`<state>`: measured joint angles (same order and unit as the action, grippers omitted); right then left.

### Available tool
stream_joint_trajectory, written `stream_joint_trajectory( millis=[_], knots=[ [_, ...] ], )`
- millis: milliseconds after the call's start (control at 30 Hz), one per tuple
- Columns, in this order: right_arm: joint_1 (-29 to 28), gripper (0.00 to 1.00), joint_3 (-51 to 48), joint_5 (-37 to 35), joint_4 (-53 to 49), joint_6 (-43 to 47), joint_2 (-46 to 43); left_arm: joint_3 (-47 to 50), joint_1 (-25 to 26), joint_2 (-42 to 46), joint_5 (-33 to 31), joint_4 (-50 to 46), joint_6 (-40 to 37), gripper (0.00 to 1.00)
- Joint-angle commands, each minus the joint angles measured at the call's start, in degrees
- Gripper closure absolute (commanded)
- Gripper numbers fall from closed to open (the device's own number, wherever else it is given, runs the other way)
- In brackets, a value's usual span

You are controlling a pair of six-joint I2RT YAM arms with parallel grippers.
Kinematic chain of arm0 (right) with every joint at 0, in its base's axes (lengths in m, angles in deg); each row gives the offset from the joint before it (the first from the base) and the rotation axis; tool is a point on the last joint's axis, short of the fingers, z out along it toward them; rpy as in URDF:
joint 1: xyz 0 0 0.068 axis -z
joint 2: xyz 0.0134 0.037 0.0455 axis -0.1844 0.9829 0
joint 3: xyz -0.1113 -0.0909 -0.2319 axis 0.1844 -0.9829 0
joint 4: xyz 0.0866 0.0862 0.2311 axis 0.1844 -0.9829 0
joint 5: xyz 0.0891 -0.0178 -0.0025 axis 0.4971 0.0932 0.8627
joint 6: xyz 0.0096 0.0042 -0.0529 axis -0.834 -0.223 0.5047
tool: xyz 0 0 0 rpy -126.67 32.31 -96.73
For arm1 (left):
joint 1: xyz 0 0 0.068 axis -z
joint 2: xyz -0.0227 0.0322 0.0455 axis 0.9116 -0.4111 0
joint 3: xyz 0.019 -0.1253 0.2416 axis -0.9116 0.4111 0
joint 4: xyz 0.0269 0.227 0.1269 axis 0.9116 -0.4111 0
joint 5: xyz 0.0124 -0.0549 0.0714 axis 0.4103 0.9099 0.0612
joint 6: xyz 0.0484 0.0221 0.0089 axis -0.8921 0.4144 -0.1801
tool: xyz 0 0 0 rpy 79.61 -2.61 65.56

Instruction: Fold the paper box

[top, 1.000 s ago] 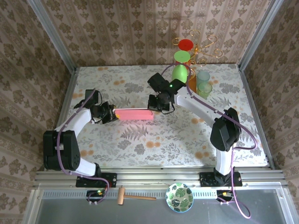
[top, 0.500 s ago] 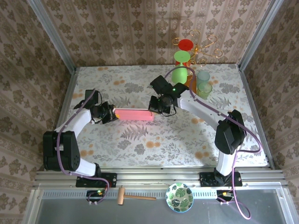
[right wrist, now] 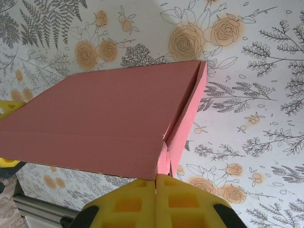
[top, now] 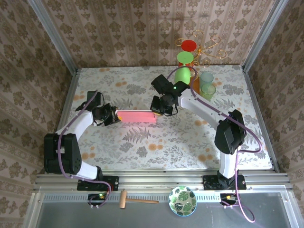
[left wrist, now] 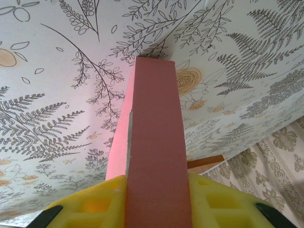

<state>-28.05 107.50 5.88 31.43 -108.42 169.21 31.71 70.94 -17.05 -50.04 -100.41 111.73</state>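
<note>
Left wrist view: the yellow left fingers (left wrist: 95,204) sit at the bottom edge, one on each side of the pink paper box (left wrist: 154,142). Both press against it, grasping one end. The box's narrow face runs straight away from them, with a thin pale slit showing along its left edge. Beyond it lies the floral counter (left wrist: 57,95).

Right wrist view: the yellow right fingers (right wrist: 128,204) are clenched together with no gap between them. The lower corner of the box's short end flap comes down right to the seam where they meet, but they only touch that thin flap. From there the broad pink panel of the box (right wrist: 104,123) spreads up and to the left.

Top external view: the box (top: 137,116) appears as a long pink strip lying crosswise over the middle of the counter (top: 190,137). The left fingers (top: 113,116) hold its left end and the right fingers (top: 156,110) are at its right end. A cluster of green cups (top: 183,73) stands at the back of the counter, just right of centre. A wooden mallet (top: 135,200) and a leaf-patterned bowl (top: 182,200) lie in front of the arm bases.
</note>
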Motion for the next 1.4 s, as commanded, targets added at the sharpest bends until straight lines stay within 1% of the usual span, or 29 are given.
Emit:
stream_joint_trajectory(
  millis=[0, 133, 367, 467, 900, 1000, 1033, 1067, 1133, 1167, 1233, 1267, 1300, 1333, 1367],
  knots=[
    [-0.87, 1.00, 0.71, -0.46, -2.32, -1.19, 1.22, 1.13, -0.06, -1.06, -4.08, -1.96, 7.16, 1.00],
    [-1.18, 1.00, -1.47, -3.06, -0.27, 0.86, 0.41, 0.78, -0.20, -1.27, -3.99, -2.46, 7.33, 1.00],
    [-1.66, 1.00, -11.84, -4.77, 11.46, 3.77, -3.45, -0.85, -1.21, -3.01, -3.22, -3.65, 6.33, 0.99],
    [-1.93, 1.00, -13.78, -5.05, 14.68, 5.46, -4.07, -1.94, -1.47, -4.08, -2.87, -4.13, 5.53, 0.99],
    [-2.07, 1.00, -17.30, -8.86, 15.54, 13.34, -3.24, -4.12, -2.93, -6.52, -1.66, -5.65, 2.90, 0.99],
    [-2.10, 1.00, -17.95, -10.33, 15.04, 15.25, -2.86, -4.63, -3.27, -7.04, -1.00, -5.44, 2.11, 0.96],
    [-2.15, 1.00, -18.09, -11.15, 14.88, 15.87, -2.74, -4.84, -3.41, -7.31, -0.58, -5.06, 1.67, 0.93],
    [-2.14, 1.00, -18.33, -11.63, 14.87, 16.45, -2.69, -4.85, -3.54, -7.47, -0.19, -4.43, 1.43, 0.86],
    [-2.19, 1.00, -18.09, -12.79, 14.37, 17.41, -2.23, -4.34, -4.02, -7.33, 0.53, -1.11, -0.06, 0.61],
    [-2.17, 1.00, -17.77, -13.23, 14.05, 17.67, -1.93, -3.89, -4.22, -7.14, 0.94, 1.28, -1.13, 0.52],
    [-2.19, 1.00, -16.44, -14.08, 12.98, 18.08, -1.27, -3.04, -4.92, -5.99, 2.15, 5.61, -5.01, 0.37],
    [-2.19, 1.00, -15.96, -14.40, 12.75, 18.07, -1.13, -3.13, -5.26, -5.00, 2.48, 5.58, -7.83, 0.32],
    [-2.19, 1.00, -15.50, -14.60, 12.59, 17.99, -0.85, -3.67, -5.71, -3.87, 2.80, 3.91, -12.19, 0.27],
    [-2.19, 1.00, -14.88, -14.67, 12.16, 17.85, -0.63, -4.39, -5.98, -2.33, 2.06, -0.24, -16.45, 0.24],
    [-2.19, 1.00, -14.43, -14.63, 11.95, 17.82, -0.40, -4.73, -5.99, -0.72, 0.44, -3.90, -19.72, 0.23]
  ],
)
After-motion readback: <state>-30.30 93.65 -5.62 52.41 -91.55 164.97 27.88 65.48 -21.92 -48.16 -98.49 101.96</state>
